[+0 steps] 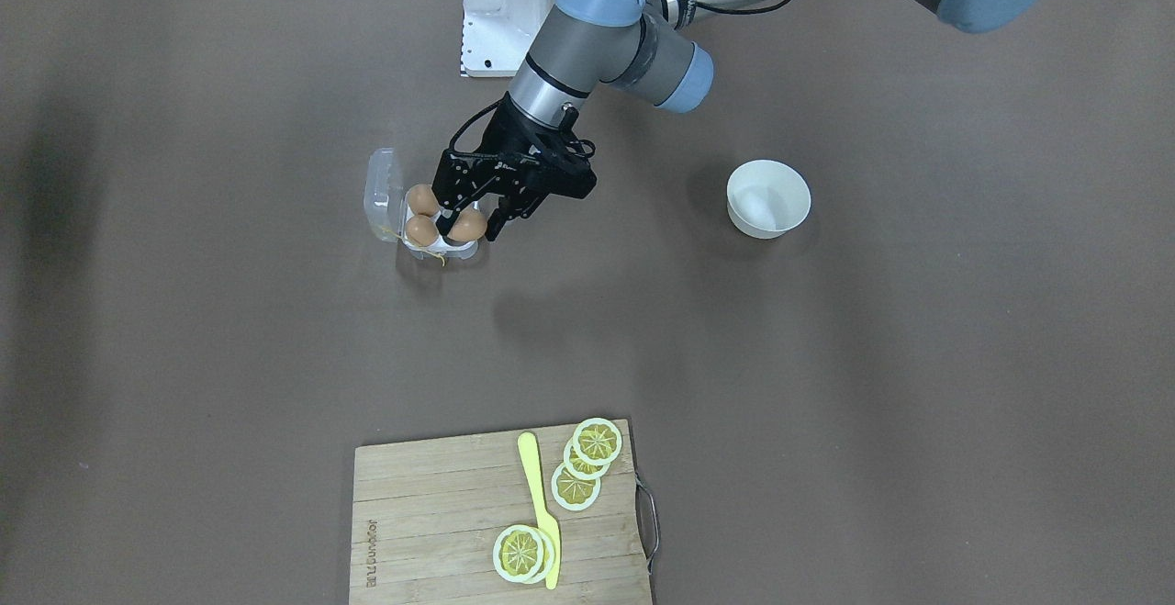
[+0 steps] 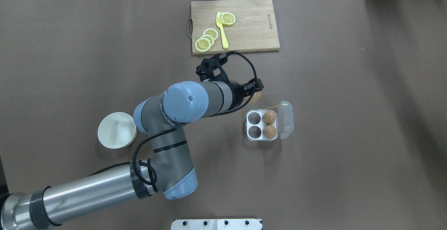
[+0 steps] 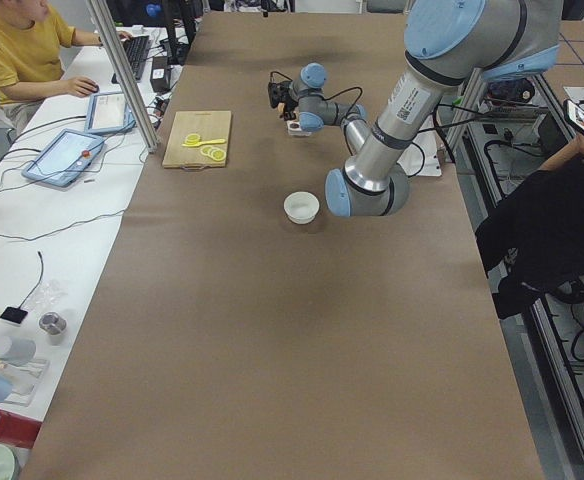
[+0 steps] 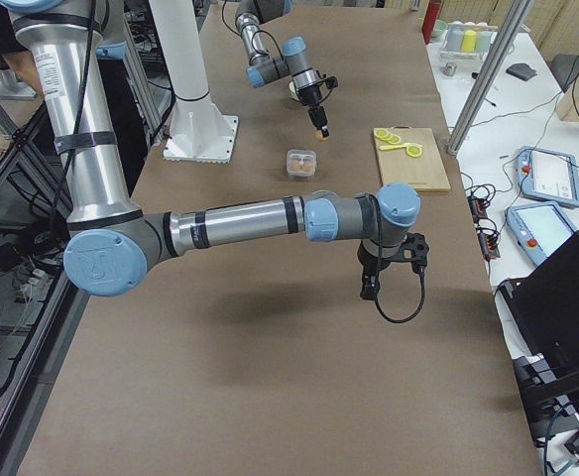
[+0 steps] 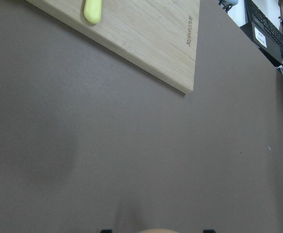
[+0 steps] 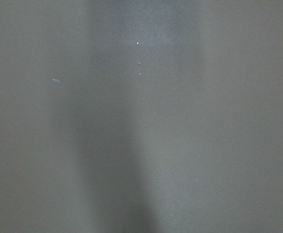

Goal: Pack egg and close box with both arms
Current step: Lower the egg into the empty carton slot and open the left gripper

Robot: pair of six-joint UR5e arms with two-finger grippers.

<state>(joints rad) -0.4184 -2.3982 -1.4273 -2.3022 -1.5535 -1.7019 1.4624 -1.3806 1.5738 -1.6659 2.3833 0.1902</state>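
The clear egg carton [image 2: 262,139] stands open on the brown table, its lid [image 2: 287,120] folded out to the right. Two brown eggs [image 2: 269,117] [image 2: 270,131] fill its right cells; the two left cells are empty. My left gripper [image 2: 256,93] is shut on a third egg [image 2: 256,97] and holds it in the air just beyond the carton's far-left corner. In the front view this egg [image 1: 468,225] overlaps the carton [image 1: 413,254]. My right gripper [image 4: 371,286] hangs over bare table, away from the carton; I cannot tell whether it is open.
A white bowl [image 2: 117,130] stands left of my left arm. A wooden cutting board [image 2: 251,31] with lemon slices [image 2: 206,41] and a yellow knife [image 2: 222,31] lies at the far edge. The white base block [image 1: 505,8] is on my side. People sit alongside the table.
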